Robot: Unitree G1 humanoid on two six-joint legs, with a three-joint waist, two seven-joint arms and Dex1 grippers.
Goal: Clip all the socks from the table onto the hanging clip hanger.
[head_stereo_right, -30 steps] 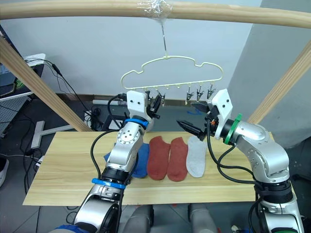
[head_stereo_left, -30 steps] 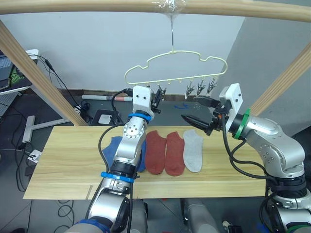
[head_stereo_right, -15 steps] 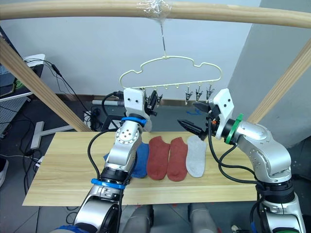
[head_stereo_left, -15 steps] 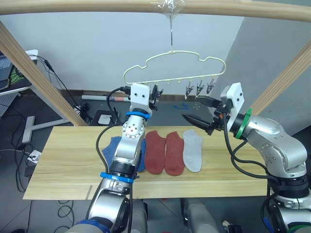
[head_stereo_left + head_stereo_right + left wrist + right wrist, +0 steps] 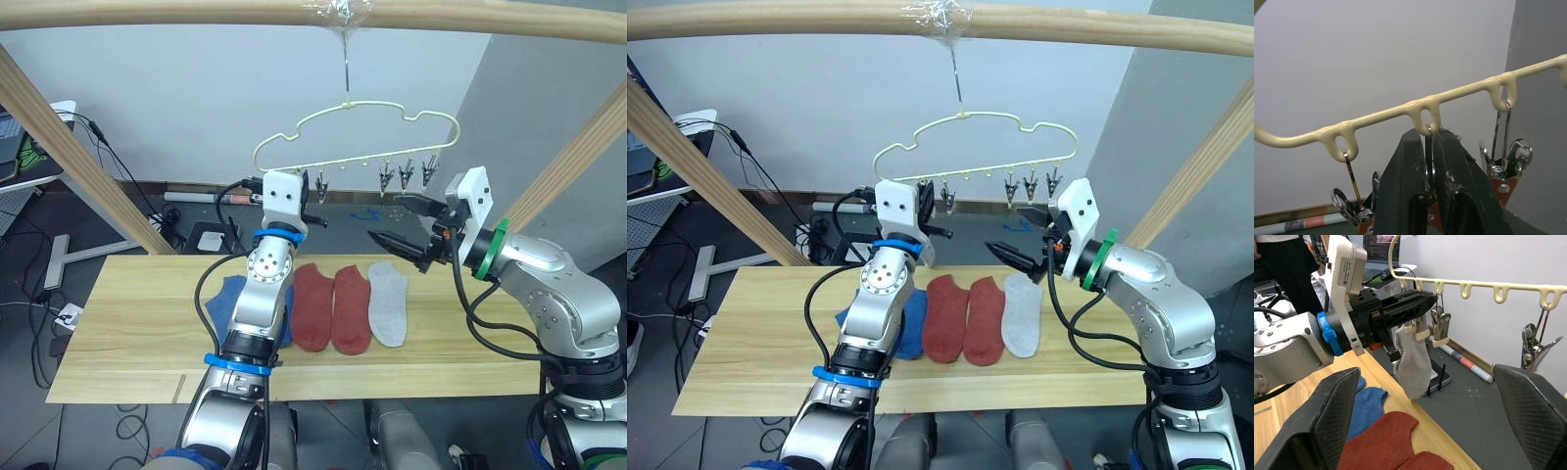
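One grey sock (image 5: 1413, 364) is seen hanging at the clip hanger (image 5: 355, 132) beside the left end effector (image 5: 1418, 303), whose fingers are pinched together on a metal clip (image 5: 1440, 328) just under the hanger bar; the sock hangs limp below, and whether the clip has bitten the fabric cannot be told. Five more socks are left on the table (image 5: 127, 323): two blue socks (image 5: 227, 299) at 9 o'clock of the row, partly hidden by the left arm, two rust-red socks (image 5: 333, 305) at the centre, and a second grey sock (image 5: 389, 302) at 3 o'clock; the right end effector (image 5: 400, 224) is held spread wide at 3 o'clock of the hanger, above the table's far edge, gripping nothing. The step in hand is judged to be the fastening of the first sock; it would be done well if the cuff were fed fully between the clip's jaws before being let go, the hanger kept from swinging on its hook, and the grip eased off slowly so that a poor bite is noticed at once.
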